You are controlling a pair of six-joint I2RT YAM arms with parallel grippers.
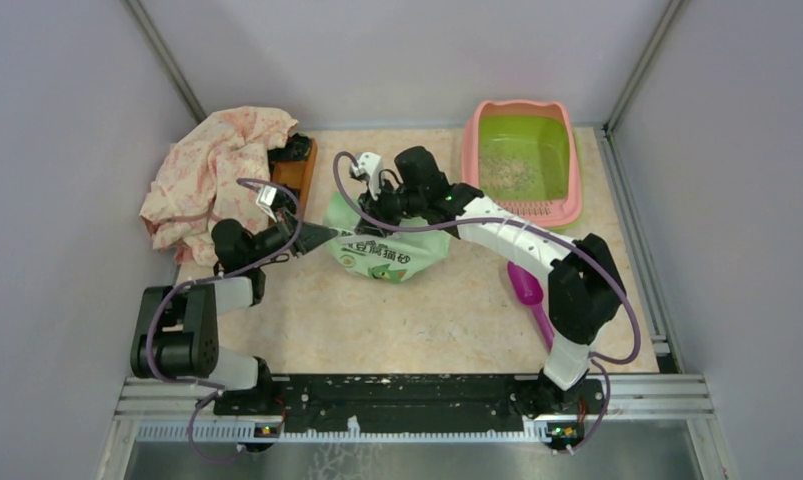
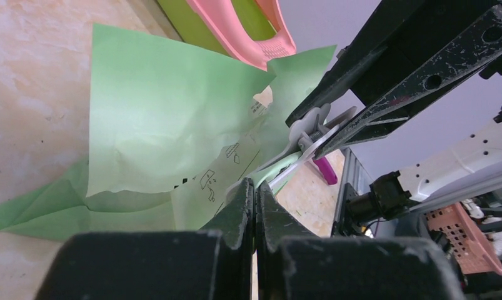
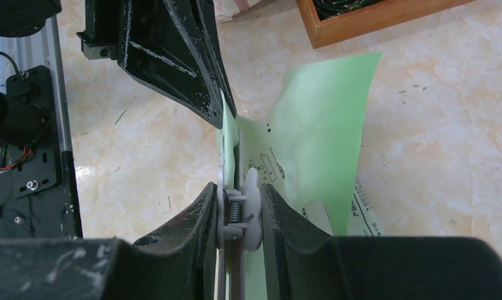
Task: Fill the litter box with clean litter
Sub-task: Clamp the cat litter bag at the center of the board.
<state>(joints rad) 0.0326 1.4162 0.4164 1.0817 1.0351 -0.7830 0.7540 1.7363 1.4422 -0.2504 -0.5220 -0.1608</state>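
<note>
On beige table (image 1: 437, 320), left jaws pinch Chinese-lettered green bag (image 1: 382, 255).

Litter box (image 1: 573, 175) at far right of bench (image 1: 447, 320); thin scatter of clean litter (image 1: 505, 172) in the green basin. Green bag (image 1: 382, 252) mid-bench. Left pincer (image 1: 322, 236) at its upper left edge, right pincer (image 1: 375, 200) at its top. Purple scoop (image 1: 526, 285) beside the right arm. Pink cloth (image 1: 217, 170) far left, overlapping the wooden tray (image 1: 297, 172).
</note>
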